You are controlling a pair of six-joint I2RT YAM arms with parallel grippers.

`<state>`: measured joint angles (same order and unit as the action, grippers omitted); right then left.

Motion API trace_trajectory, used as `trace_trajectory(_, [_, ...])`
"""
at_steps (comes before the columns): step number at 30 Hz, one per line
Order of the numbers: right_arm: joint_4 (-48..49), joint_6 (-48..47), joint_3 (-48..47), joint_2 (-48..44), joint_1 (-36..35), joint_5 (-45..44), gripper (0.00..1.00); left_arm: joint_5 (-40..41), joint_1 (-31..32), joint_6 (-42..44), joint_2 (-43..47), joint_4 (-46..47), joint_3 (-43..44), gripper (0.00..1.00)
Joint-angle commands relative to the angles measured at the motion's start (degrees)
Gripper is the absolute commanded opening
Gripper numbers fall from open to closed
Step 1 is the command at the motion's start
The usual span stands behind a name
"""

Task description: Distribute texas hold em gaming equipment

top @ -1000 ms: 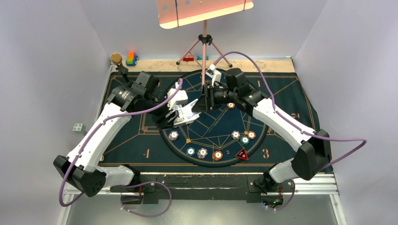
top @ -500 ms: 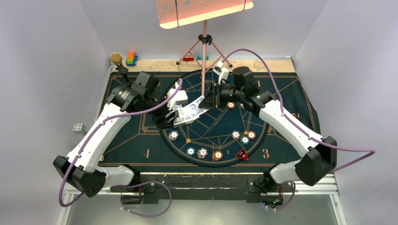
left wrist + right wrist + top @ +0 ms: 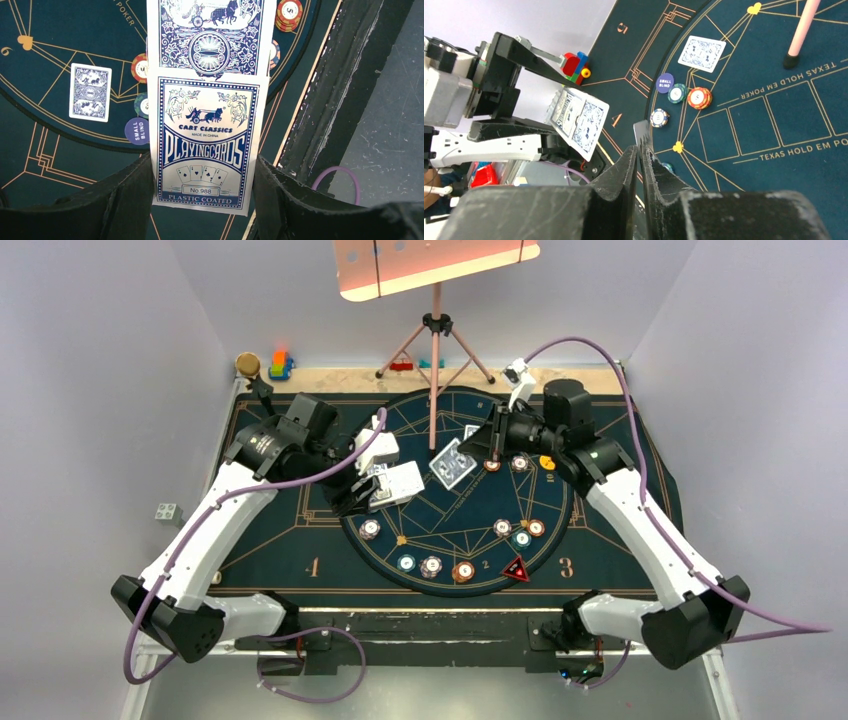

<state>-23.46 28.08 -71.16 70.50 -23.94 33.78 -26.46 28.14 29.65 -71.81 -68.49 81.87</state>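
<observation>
The left end effector (image 3: 204, 165) is clamped on a card box (image 3: 207, 130), its fingers pressing the box's two long edges. One blue-backed card (image 3: 210, 35) stands out past the box's far edge. The box hangs over the left rim of the round field on the mat (image 3: 290, 550).

The right end effector (image 3: 640, 149) is drawn narrow and pinches a single playing card (image 3: 452, 463) by one edge. In the top view this card sits just right of the foot of the pink pole (image 3: 433, 370), which stands between the two arms. Box and held card are near each other but apart.

Another card (image 3: 702, 53) lies face down on the field, near the small-blind disc (image 3: 665, 82). Poker chips (image 3: 431, 565) follow the near rim of the field, with the triangular marker (image 3: 516, 569) at the right end of that arc. A yellow disc (image 3: 547, 462) lies under the right wrist. Between the held card and the near chips only bare mat shows
</observation>
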Motion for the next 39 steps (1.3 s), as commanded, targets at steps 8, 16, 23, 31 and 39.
trace_trajectory(8, [3.8,1.1,14.5,-1.0,3.0,-0.6,0.0,-1.9,-0.4,1.0,1.7,1.4,1.0,0.0])
trace_trajectory(16, [5.1,0.2,18.2,3.1,3.0,-4.8,0.1,-2.0,-0.4,1.0,2.0,1.2,0.9,0.0])
trace_trajectory(23, [5.0,-0.2,12.8,6.5,2.4,-8.7,0.21,-2.2,-0.4,0.7,2.4,1.3,0.5,0.0])
trace_trajectory(31, [4.6,-2.2,2.8,16.2,-4.0,-21.9,0.5,-2.1,-0.4,0.8,2.3,1.5,0.6,0.0])
trace_trajectory(39, [6.6,-3.7,-6.5,27.3,-5.8,-23.9,0.61,-1.1,-0.5,1.3,2.5,0.9,-0.3,0.0])
